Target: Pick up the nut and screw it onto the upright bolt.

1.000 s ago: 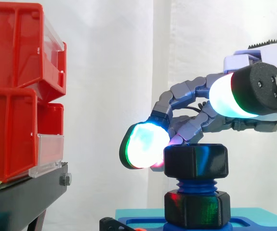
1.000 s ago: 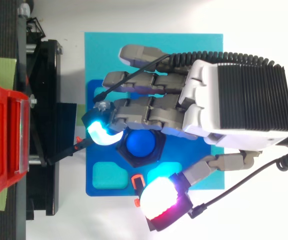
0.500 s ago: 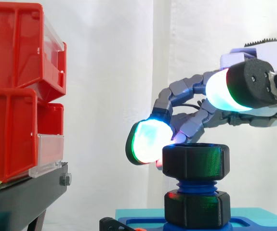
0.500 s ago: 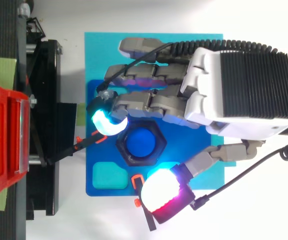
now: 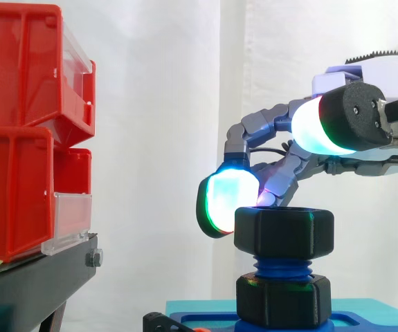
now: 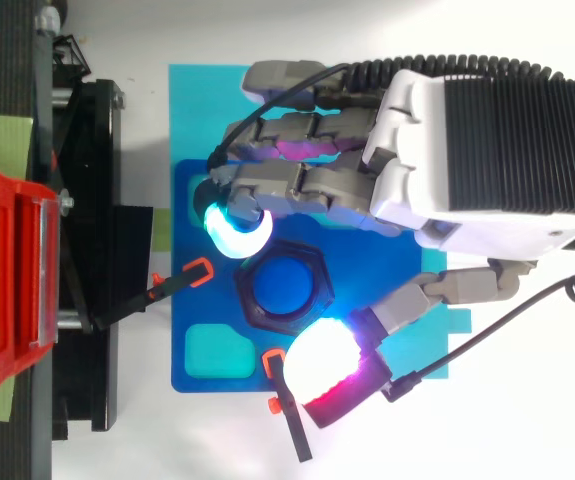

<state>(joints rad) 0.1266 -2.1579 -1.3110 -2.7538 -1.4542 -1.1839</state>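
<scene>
– Nut (image 5: 284, 234) position?
– On the top threads of the upright bolt (image 5: 282, 266), directly under the fingertips.
– Is the hand (image 6: 487, 150) gripping it?
– No. The fingers are bent but spread wide. One glowing pad (image 5: 228, 200) touches the nut's rim, and the thumb (image 5: 316, 128) is raised above it. I'd judge it's set to nudge the nut round, not lift it.

No writing, number or sign can be read on anything here: not on the black nut (image 5: 284, 234), the blue base plate (image 6: 182, 310), the red bins (image 5: 19, 187) (their clear label holders look blank) or the hand (image 6: 497, 150).
</scene>
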